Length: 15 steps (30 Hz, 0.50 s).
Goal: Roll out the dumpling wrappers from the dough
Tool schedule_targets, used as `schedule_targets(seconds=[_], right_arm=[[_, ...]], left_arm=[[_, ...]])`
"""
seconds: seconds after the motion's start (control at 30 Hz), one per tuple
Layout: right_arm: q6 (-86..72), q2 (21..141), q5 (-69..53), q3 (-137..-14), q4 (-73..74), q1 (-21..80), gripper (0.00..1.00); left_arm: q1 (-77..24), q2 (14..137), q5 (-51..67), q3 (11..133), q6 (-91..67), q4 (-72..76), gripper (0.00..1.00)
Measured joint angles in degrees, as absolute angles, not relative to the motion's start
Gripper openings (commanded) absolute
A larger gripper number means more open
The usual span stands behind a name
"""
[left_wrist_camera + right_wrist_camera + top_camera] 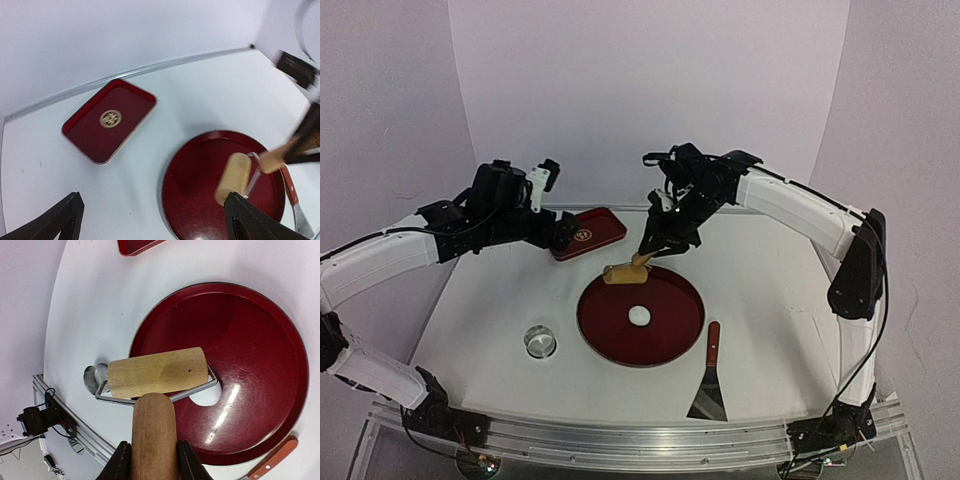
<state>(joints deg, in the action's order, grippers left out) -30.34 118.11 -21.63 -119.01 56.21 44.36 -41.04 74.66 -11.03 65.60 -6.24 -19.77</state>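
Roller [157, 372] is clamped by right gripper [152, 462]; left gripper [155, 225] is spread empty. Centre-frame dough [639, 315] may be missed by an off-centre pass.

You have a plain white bench [770, 290], matte, with a flat top. Behind the bench stands the back wall [650, 90], pale lilac-white and unmarked. At the bench's left, the left side wall [380, 110] angles in. At its right, the right side wall [910, 100] does the same, so you see the bench boxed in on three sides. Where the bench meets the back wall, note a thin grey strip [150, 67] along the joint. An aluminium rail [650, 440] runs along the bench's near edge. Light is soft and even, and shadows on the bench top are faint and blurred. Too little shows below the bench to tell you about the floor.
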Motion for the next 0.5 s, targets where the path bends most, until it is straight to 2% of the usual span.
schedule_targets(seconds=[0.1,0.27,0.5], right_arm=[[-27.5,116.5,-17.1,-118.0,58.8,44.7,0.0],[-23.6,114.5,-11.0,-118.0,62.7,47.2,0.0],[-21.0,114.4,-8.2,-118.0,65.5,51.4,0.0]], left_arm=[[-34.3,75.6,-9.4,66.9,-15.8,-23.9,0.87],[-28.7,86.2,-2.0,75.6,-22.8,-34.0,0.59],[-29.6,100.7,6.0,77.3,-26.0,-40.6,0.55]])
